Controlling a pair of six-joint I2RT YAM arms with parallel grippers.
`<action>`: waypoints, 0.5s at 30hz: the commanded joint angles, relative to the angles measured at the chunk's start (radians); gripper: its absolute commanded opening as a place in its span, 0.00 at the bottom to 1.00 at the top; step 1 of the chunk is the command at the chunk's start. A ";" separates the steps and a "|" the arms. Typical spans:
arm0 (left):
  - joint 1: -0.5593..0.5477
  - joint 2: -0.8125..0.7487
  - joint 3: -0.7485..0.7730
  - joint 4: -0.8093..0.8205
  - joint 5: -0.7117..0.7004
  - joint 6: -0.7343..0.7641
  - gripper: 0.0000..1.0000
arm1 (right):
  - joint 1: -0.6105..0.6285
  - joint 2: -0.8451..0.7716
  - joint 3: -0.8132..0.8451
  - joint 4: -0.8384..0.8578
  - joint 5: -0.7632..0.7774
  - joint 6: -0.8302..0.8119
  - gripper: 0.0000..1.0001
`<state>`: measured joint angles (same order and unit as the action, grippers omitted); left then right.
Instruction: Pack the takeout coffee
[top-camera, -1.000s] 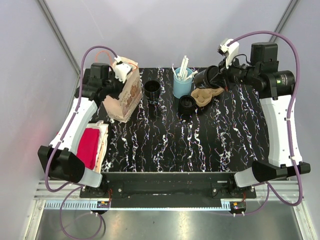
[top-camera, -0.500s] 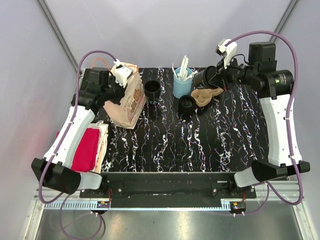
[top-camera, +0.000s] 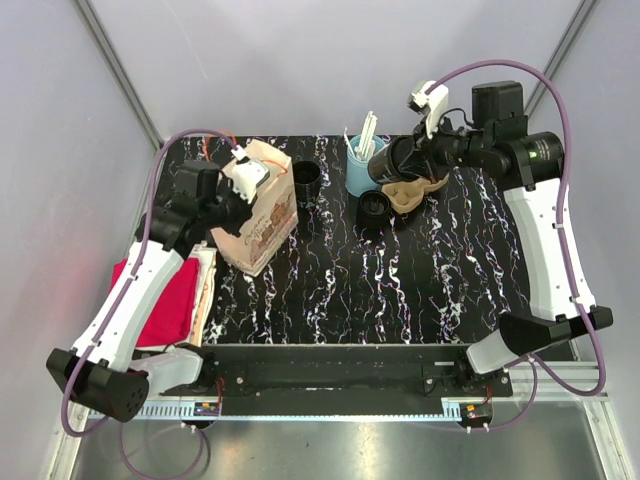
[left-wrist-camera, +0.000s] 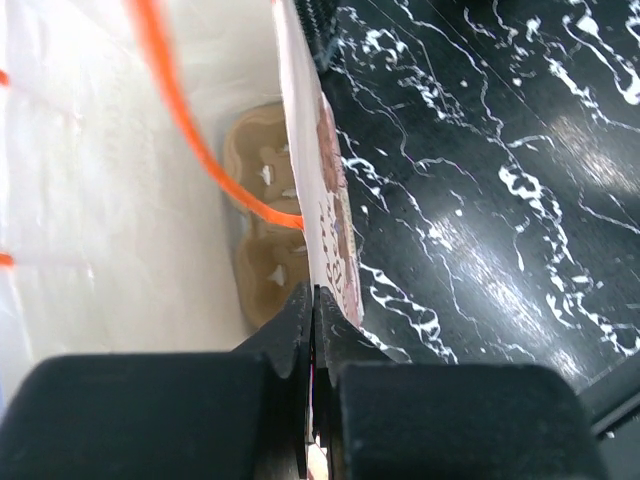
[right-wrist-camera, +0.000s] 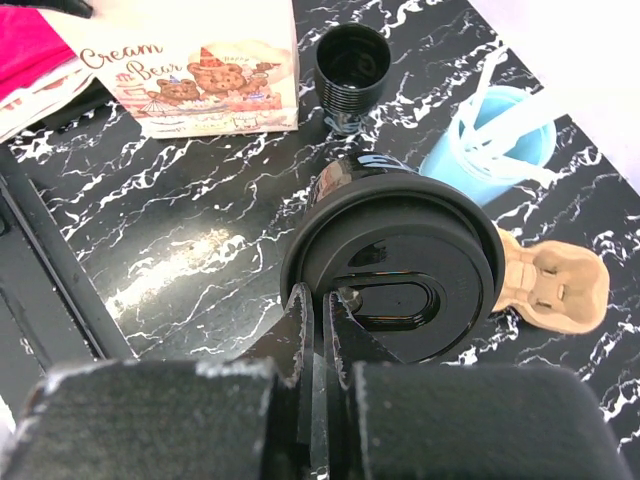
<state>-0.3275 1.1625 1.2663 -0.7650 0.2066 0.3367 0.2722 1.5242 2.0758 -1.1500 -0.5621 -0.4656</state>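
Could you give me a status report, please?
Left end effector shut on bag wall. Right end effector shut on takeout coffee lid, aloft. Lidless cup between coffee and bag.

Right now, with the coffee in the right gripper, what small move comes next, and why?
Probably carry the takeout coffee left toward the paper bag: the right gripper pinches its lid rim, and the left gripper pinches the bag wall, cup carrier inside.

High overhead, close wrist views, bag (top-camera: 262, 208) shared
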 joint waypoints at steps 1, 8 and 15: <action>-0.021 -0.069 -0.007 0.006 0.059 0.031 0.00 | 0.036 0.011 0.061 0.007 0.021 0.021 0.00; -0.090 -0.115 -0.027 -0.010 0.165 0.059 0.00 | 0.081 0.082 0.164 -0.004 0.044 0.051 0.00; -0.177 -0.086 -0.031 0.010 0.198 0.053 0.05 | 0.104 0.231 0.423 -0.085 0.064 0.113 0.00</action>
<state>-0.4644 1.0672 1.2407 -0.8108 0.3450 0.3790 0.3599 1.6863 2.3489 -1.1915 -0.5236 -0.4133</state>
